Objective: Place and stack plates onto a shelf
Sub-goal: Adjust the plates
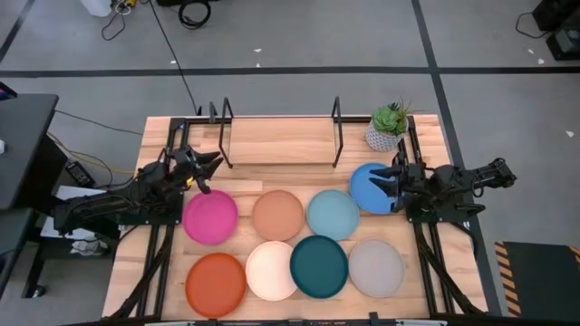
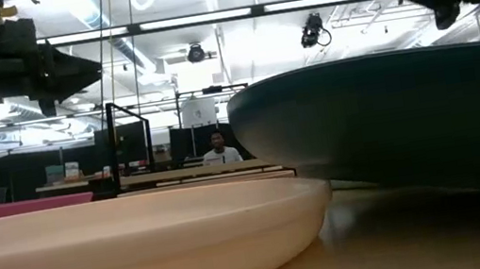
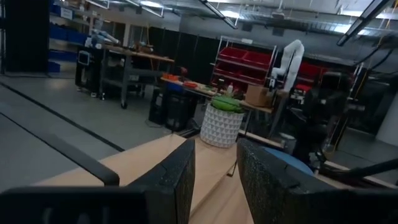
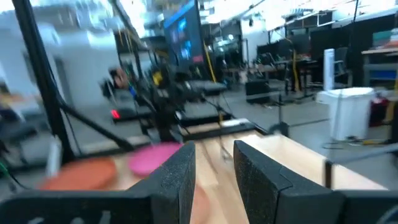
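Both arms are up over the surface [image 1: 272, 127] and the shelf [image 1: 276, 140] sits bare between its black frames at the far edge, nothing stacked on it yet. The right tool [image 1: 391, 186] hovers over the near edge of the blue plate [image 1: 367, 181], fingers parted with a gap between them, holding nothing. The left tool [image 1: 201, 172] hangs just behind the magenta plate [image 1: 210, 215], likewise released and empty.

To do this pick well, I'd say the right tool needs to come down on the blue plate's rim, one finger under the lip, and pinch firmly before lifting, since a flat matte plate gives little to bite. Then carry it level past the upright frame and keep clear of the potted plant [image 1: 388, 127] just beside that end.

Count them: eight plates, one of each colour. Far row: magenta, tan [image 1: 277, 215], light blue [image 1: 333, 214], blue. Near row: orange [image 1: 216, 282], cream [image 1: 271, 270], dark teal [image 1: 319, 265], grey [image 1: 375, 267]. One shelf, one plant, two arms.
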You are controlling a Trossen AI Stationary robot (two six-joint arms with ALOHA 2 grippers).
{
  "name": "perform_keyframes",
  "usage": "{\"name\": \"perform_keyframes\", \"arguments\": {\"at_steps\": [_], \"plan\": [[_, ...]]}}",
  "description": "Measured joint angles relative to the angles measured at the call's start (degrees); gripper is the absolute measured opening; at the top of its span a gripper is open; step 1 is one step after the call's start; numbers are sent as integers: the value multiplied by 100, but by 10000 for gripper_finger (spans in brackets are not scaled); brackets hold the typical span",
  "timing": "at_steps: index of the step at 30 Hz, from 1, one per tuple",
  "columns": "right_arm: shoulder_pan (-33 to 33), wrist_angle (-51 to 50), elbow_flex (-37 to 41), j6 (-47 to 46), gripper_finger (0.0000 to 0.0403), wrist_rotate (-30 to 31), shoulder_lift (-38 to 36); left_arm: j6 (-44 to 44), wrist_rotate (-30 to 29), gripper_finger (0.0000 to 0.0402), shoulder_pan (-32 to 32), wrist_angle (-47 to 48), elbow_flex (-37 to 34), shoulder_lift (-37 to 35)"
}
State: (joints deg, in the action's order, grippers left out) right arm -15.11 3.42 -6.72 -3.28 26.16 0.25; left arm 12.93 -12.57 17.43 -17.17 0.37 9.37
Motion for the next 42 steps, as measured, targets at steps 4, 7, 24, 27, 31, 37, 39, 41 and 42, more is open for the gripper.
{"name": "perform_keyframes", "arguments": {"at_steps": [4,7,24,27,31,37,39,41,42], "plan": [[0,538,0,-582,116,-202,0,-239,345,125,2,-84,2,0],[0,886,-2,-574,116,-432,-4,-769,1067,125,2,-238,0,-2],[92,629,-65,542,116,-73,1267,-586,2597,125,-4,-326,-1,2],[125,555,-149,478,116,-75,1755,-377,2595,125,-44,-478,-1,5],[174,539,-270,321,116,-316,2402,-300,2578,125,-425,-375,126,192],[223,366,-688,2,116,-644,3442,-371,2109,125,-1237,-385,589,1158],[219,273,-878,-81,116,-659,3803,-372,2074,125,-1461,-391,760,1581],[219,238,-1070,-108,116,-674,4140,-371,2071,125,-1673,-397,908,1992],[219,236,-1163,-105,116,-676,4288,-372,2066,125,-1767,-395,964,2201]]}}
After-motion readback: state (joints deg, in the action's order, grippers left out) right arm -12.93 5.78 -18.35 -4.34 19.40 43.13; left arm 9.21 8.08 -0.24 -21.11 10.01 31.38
